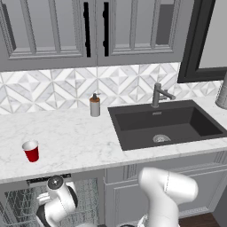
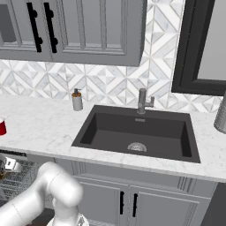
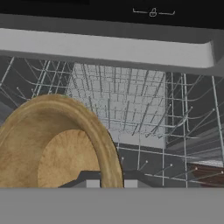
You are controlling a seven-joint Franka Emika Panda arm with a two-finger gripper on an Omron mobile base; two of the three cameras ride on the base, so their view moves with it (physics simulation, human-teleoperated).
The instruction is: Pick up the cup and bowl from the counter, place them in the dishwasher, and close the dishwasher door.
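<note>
One bowl [image 3: 57, 144] pinched in the end effector [image 3: 109, 181] hangs over the dishwasher [image 3: 131, 113] rack; next, release it, then fetch the cup [image 1: 31, 151].

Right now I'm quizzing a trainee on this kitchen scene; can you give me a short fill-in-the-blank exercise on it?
1. The gripper is shut on the rim of the ____.
2. The cup stands on the ____.
3. The bowl is held in front of the wire ____ of the dishwasher.
4. The soap dispenser stands to the left of the ____.

Missing words: bowl; counter; rack; sink
</note>
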